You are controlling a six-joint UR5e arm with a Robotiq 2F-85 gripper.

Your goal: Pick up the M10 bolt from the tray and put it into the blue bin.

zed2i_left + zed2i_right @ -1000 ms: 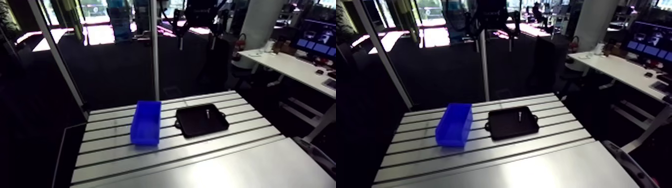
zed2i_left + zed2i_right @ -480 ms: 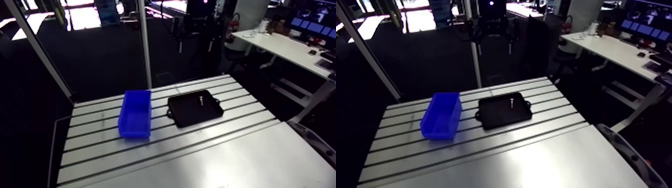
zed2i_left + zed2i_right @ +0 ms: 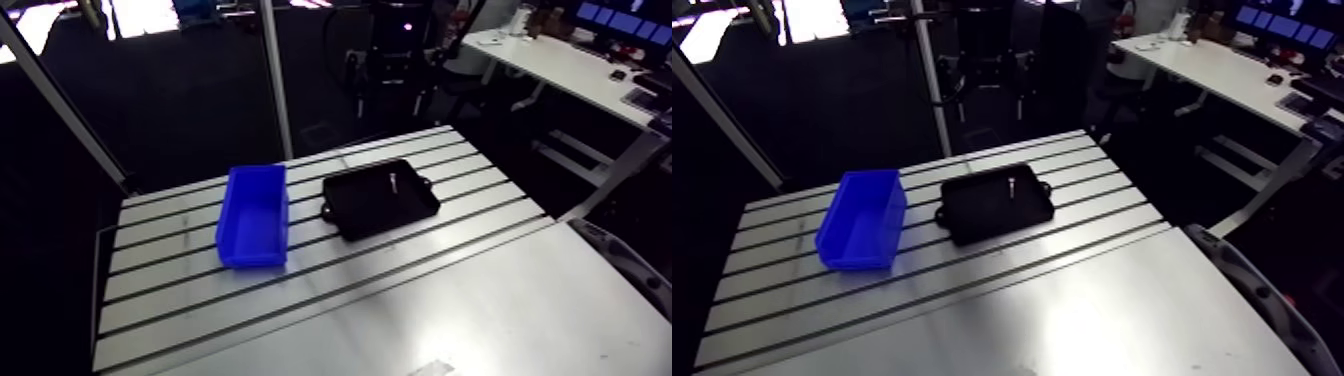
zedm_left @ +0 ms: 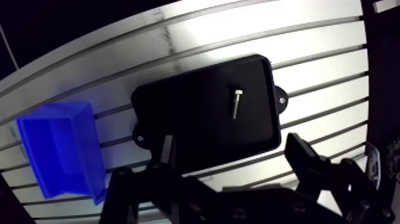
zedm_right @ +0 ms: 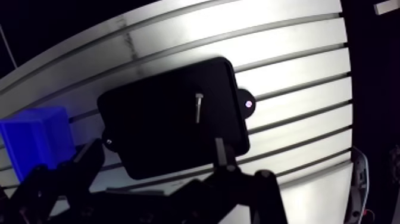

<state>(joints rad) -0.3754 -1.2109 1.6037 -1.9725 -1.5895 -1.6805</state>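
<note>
Slotted aluminium table [image 3: 180,285], bright glare, dark surroundings

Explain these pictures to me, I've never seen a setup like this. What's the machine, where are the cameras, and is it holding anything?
The machine is a one-armed robot. Two pictures come from a camera high on its arm, looking down on a slotted metal table. The other two come from a camera at the wrist, looking down past its hand, which has two dark fingers. On the table stand a blue bin and, beside it, a black tray. A small bolt lies in the tray. The hand is open, above the tray, and holds nothing. The bolt has not been picked up yet.
</note>
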